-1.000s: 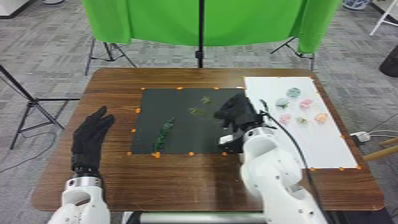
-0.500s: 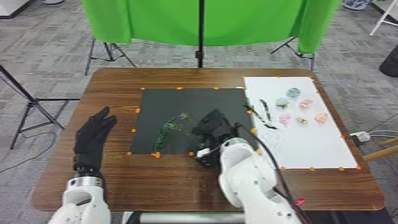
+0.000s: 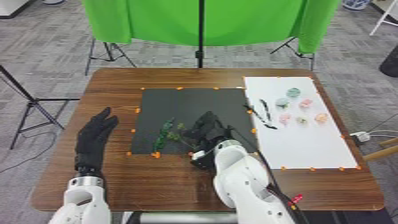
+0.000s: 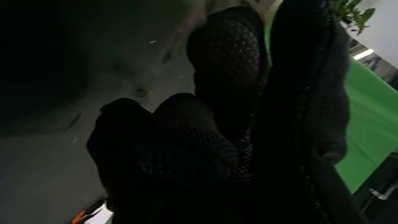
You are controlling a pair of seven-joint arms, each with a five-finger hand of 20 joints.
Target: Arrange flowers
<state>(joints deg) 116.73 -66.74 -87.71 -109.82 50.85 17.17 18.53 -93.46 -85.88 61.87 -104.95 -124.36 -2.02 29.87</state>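
Nearest, at the lower left of the head view, the left hand [image 3: 93, 137] lies over the wood with its fingers straight, holding nothing. Low in the centre, the right hand [image 3: 209, 131] has its fingers closed round a light sprig [image 3: 174, 136], whose leaves reach out to the left, just beside the dark sprig [image 3: 164, 135] on the black mat [image 3: 191, 102]. In the right wrist view, leaves [image 4: 355, 17] appear at the upper right, beyond the glove. The step in hand appears to be setting the light sprig next to the dark one. To do it well, the hand should settle the stem along the mat before loosening, then withdraw straight up; a sideways exit could drag either sprig, and thin leaves may catch on the fabric. Farther off, at the right, thin black pieces [image 3: 266, 111] and, beyond them, the small pastel blooms [image 3: 306, 104] lie on the white sheet [image 3: 306, 145], presumably for later placing.
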